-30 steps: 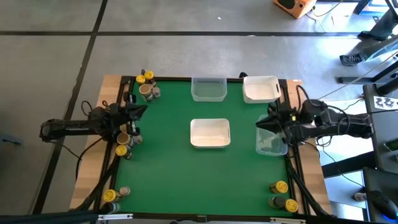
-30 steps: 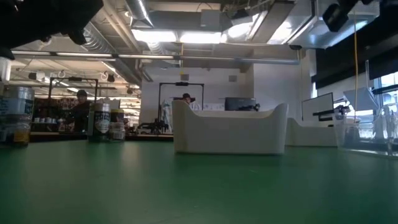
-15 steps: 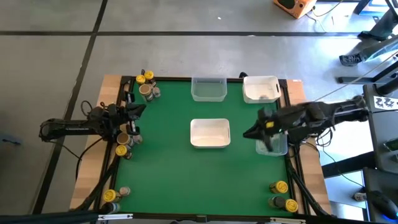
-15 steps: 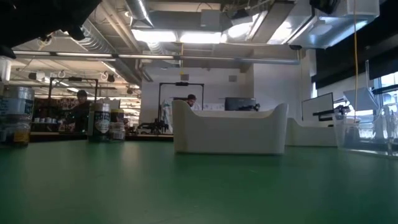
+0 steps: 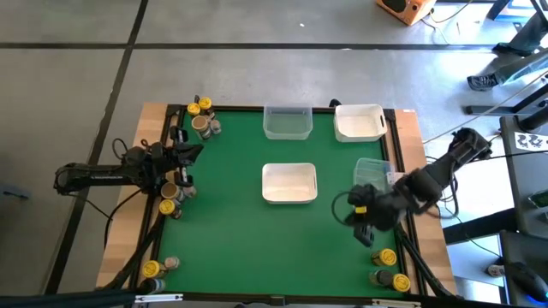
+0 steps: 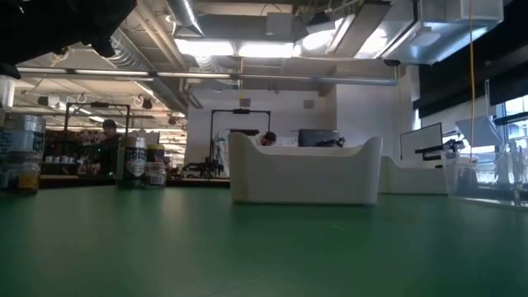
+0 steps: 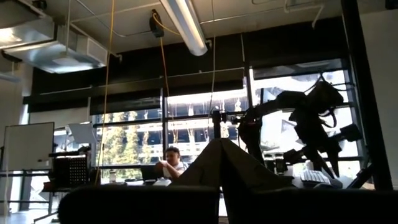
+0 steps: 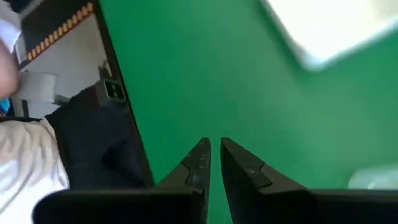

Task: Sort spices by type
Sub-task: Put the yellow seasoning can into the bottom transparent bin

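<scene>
Small spice jars stand upright on their bases in four groups on the green table: far left (image 5: 202, 120), mid left (image 5: 174, 193), near left (image 5: 155, 267) and near right (image 5: 387, 266). Some of them show at the left of the low view (image 6: 136, 162). My left gripper (image 5: 195, 151) is shut and hovers above the table's left side, between the far-left and mid-left jars. My right gripper (image 5: 349, 212) (image 8: 213, 146) is shut, points down and toward the table's left over bare mat, just far of the near-right jars, and holds nothing.
A white tray (image 5: 289, 182) sits mid-table. A clear tray (image 5: 287, 122) and a white tray (image 5: 358, 122) stand at the far edge. Another clear tray (image 5: 373, 171) lies by the right edge, close to my right arm. Wooden rails border both sides.
My right arm has swung from above the right-hand clear tray toward the table's near edge. Its gripper has tipped downward and now hangs over the mat close to the near-right jars. The left arm and all jars have kept still.
</scene>
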